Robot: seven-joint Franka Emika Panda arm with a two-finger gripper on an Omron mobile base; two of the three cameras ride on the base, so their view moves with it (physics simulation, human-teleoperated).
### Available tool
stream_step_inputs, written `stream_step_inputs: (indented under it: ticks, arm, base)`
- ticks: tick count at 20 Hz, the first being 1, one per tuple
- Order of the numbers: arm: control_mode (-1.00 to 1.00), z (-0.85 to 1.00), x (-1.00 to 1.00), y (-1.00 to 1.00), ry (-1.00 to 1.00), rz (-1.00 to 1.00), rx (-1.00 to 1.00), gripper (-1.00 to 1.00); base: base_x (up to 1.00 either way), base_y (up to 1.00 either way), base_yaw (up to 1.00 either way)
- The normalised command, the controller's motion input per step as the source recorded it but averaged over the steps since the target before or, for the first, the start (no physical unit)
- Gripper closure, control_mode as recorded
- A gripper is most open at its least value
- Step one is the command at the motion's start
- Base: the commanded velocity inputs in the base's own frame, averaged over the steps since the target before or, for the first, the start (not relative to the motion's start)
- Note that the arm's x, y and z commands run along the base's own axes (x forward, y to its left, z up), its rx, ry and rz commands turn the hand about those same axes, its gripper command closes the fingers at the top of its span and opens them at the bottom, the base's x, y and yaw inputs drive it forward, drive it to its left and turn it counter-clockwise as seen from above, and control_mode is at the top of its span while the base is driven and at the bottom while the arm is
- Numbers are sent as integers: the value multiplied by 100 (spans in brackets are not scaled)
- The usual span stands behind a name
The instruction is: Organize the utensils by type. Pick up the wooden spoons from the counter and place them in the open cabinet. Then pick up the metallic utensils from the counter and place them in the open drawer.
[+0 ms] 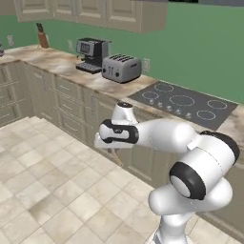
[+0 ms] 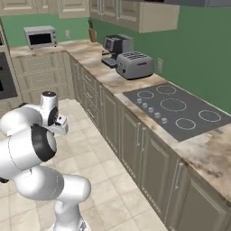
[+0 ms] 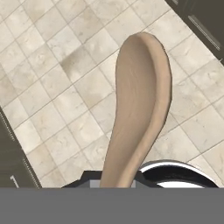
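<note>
Up close, wooden spoon [image 3: 140, 109] in claw [image 3: 118, 181]

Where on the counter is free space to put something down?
Bare counter lies between the toaster and the cooktop, and left of the coffee machine toward the knife block. Coffee machine and toaster crowd together.

Flat, even light is filling all three rendered views, with no clear source showing. The arm [image 1: 167, 138] is gleaming softly, its white shells shading to grey underneath. Shadows are staying faint: a dim patch is lying on the floor [image 3: 74, 61] tiles in the hand view. The hob [image 2: 176, 108] is showing no glare. Edges are looking soft and slightly blocky throughout. The spoon [image 3: 140, 109] is sitting close and smooth, its rim shading a little lighter.
</note>
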Motion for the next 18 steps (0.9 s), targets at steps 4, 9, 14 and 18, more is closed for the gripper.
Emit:
stream_step_inputs:
  ticks: [4,9,14,18]
  arm:
    - [100,0,0,0,0,0,0,100]
    - [100,0,0,0,0,0,0,100]
    - [100,0,0,0,0,0,0,100]
    - [100,0,0,0,0,0,0,100]
  base:
    - [100,33,19]
    - [100,42,16]
    - [100,46,16]
    - [100,41,14]
